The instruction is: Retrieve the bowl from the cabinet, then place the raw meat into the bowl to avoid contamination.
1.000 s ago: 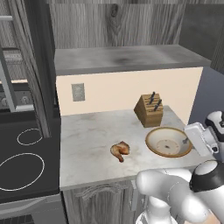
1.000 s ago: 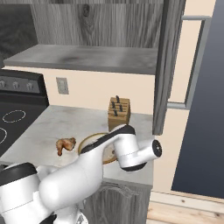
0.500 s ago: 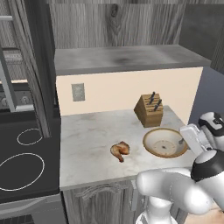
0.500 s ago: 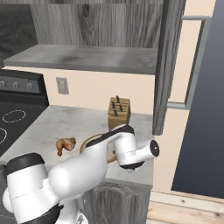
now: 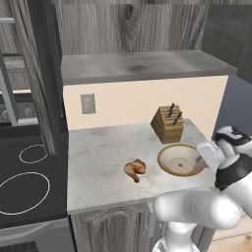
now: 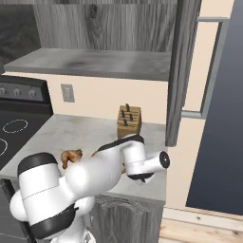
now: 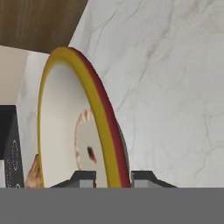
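Jaws clamped on the bowl's rim, one tip either side of it in the hand view. Gripper (image 7: 113, 177) sits at the bowl's (image 5: 180, 160) right edge. Bowl is held above the marble surface (image 5: 101, 160), just in front of the knife block (image 5: 168, 123). Meat (image 5: 135, 169) lies on the surface left of the bowl, near but apart. Cabinet (image 6: 189, 61) door stands open on the right; grey shelf (image 5: 140, 65) overhangs the surface.
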### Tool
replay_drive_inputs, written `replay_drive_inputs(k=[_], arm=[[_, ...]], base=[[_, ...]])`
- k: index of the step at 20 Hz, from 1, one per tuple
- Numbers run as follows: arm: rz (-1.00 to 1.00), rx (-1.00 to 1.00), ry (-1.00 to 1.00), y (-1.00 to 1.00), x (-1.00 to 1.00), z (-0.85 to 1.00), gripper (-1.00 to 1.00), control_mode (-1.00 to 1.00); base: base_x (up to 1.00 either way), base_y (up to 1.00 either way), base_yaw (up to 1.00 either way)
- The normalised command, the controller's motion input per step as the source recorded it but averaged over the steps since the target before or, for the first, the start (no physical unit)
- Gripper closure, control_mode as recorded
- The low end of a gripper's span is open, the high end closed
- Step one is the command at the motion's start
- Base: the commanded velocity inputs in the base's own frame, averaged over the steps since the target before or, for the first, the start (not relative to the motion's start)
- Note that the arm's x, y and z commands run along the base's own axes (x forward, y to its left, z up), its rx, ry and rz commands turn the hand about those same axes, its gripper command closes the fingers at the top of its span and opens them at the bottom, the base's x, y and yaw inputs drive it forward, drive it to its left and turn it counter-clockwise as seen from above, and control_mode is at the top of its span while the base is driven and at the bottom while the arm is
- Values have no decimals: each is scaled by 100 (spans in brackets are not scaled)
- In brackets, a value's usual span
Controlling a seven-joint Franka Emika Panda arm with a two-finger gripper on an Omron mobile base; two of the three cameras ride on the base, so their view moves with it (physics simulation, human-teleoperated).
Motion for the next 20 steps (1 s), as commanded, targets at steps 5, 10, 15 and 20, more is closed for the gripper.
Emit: replay_drive_inputs(k=[5, 10, 15, 20], arm=[[-1, 0, 0, 0, 28, -24, 100, -100], [0, 0, 0, 0, 20, -32, 100, -100], [0, 0, 0, 0, 12, -21, 100, -100], [0, 0, 0, 0, 0, 0, -100, -100]], base=[[0, 0, 0], [0, 0, 0], [0, 0, 0], [0, 0, 0]])
